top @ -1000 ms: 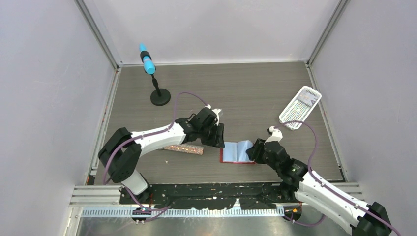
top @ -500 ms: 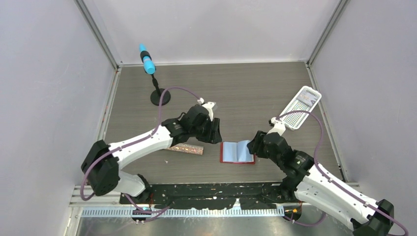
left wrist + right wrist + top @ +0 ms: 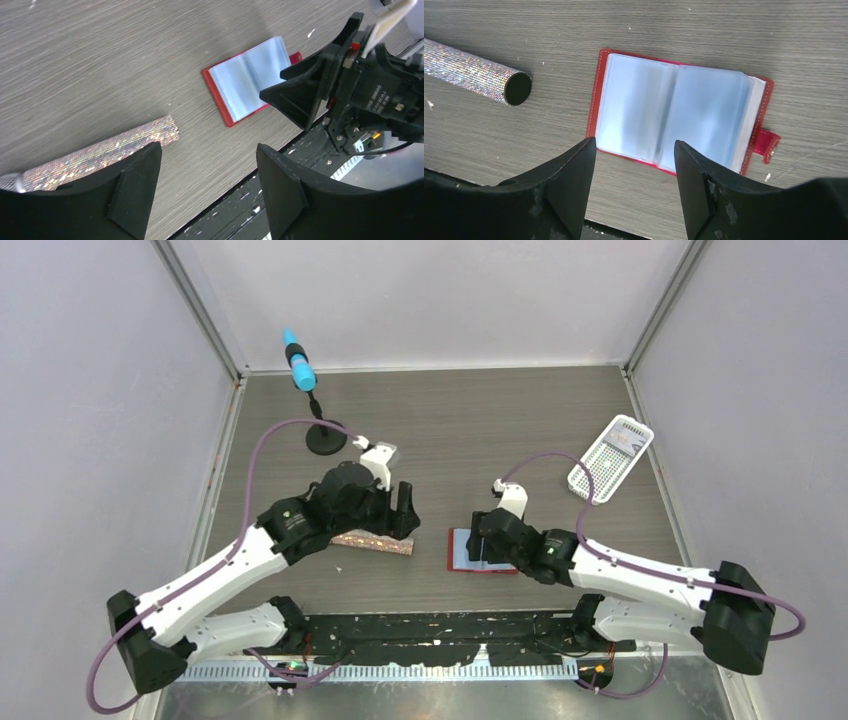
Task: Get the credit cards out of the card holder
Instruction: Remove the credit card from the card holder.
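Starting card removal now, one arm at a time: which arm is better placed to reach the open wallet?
Right, likely. The right tool, open, hangs directly over the open card holder. The left tool, also open, sits off to the side by the glittery tube.

One card holder (image 3: 644, 105), one glittery tube (image 3: 373, 542), one basket (image 3: 611, 459), one blue-topped stand (image 3: 326, 439).

The dark wood-grain table (image 3: 500, 420) carries the red card holder (image 3: 462, 552), lying open near the front edge. A glittery tube (image 3: 375, 542) lies near its left. A black stand (image 3: 325, 439) sits at back left, and a white basket (image 3: 610, 458) at right.
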Controlling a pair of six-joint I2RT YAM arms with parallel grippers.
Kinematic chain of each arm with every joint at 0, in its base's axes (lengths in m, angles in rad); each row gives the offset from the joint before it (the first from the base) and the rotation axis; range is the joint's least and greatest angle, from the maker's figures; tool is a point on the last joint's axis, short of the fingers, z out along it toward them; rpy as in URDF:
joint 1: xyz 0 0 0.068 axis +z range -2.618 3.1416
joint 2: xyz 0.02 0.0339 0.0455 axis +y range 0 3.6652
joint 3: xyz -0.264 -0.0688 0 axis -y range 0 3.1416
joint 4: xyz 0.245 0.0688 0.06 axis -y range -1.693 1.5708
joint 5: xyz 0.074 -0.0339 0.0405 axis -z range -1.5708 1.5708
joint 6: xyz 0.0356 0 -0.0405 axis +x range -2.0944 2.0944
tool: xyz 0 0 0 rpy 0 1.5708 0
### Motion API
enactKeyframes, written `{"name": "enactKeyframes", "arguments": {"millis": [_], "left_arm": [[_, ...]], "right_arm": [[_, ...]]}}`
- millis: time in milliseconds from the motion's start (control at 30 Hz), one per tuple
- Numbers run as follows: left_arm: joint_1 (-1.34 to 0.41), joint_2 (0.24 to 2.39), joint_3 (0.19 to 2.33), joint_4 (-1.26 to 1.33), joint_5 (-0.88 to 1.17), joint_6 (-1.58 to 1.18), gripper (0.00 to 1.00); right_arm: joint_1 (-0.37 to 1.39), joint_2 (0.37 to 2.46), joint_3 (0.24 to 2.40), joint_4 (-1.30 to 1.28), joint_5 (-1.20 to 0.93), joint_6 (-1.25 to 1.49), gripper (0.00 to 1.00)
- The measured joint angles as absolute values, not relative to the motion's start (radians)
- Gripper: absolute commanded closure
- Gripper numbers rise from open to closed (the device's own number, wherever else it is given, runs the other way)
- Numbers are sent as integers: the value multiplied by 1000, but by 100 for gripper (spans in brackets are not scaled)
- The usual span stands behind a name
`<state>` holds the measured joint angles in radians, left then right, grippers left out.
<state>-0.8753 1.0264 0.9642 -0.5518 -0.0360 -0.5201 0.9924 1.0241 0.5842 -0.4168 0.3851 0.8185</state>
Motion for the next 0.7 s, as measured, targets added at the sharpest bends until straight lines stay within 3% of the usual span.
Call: {"name": "enactKeyframes", "arguments": {"millis": [300,700], "left_arm": [[-875,864,959,-699,-120,-440,22],[-875,847,936,-726,-131,-433,21]], "right_arm": [[1006,1188,595,-324,387,823,32],[1021,1361,697,-308,403,824,28]]}}
